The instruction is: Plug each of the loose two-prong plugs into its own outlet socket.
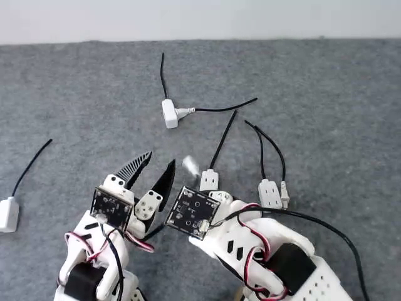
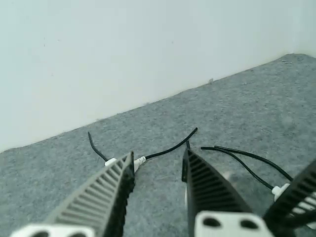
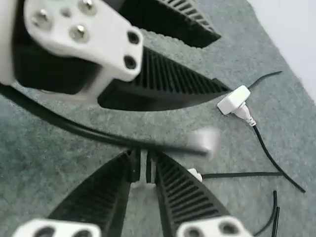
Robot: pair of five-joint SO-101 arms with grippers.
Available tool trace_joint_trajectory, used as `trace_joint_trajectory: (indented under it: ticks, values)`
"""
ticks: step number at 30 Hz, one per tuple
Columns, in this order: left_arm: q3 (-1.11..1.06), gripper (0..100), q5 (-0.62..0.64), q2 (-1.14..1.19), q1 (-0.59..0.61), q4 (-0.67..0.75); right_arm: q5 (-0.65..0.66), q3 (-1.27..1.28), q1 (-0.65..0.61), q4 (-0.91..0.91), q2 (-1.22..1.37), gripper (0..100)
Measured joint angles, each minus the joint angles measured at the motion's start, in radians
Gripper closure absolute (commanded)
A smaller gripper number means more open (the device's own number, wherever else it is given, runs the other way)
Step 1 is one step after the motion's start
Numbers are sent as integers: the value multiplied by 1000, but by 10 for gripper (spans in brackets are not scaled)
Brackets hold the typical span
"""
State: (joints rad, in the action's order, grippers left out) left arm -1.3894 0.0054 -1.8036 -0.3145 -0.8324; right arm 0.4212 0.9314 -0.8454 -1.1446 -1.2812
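An outlet socket (image 1: 7,214) is parked at the far left edge. The left gripper (image 1: 161,158) is held partly open. Farther back, a plug (image 1: 183,112) is seated in a second socket (image 1: 169,114). The right gripper (image 3: 142,155) is pinched shut on the black cord of a white plug (image 1: 208,180), and over on the right a third socket (image 1: 269,193) is flanked by a loose plug (image 1: 285,194).

Outlet block (image 1: 7,215): cut by frame edge.
White piece (image 3: 143,172) behind right hand (image 3: 143,155): mostly hidden.
Pale object (image 3: 207,139): blurred.
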Motion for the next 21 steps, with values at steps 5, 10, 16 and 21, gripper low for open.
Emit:
trace_joint_trajectory:
  ticks: [5,10,16,21]
  values:
    - [0,838,0,0,2,0,0,9,46,26,-18,991]
    - [-23,838,0,0,2,0,0,38,49,43,-23,991]
    - [-140,838,-31,0,18,32,0,109,60,107,-23,987]
    - [-226,838,-40,0,112,176,0,198,178,236,-23,986]
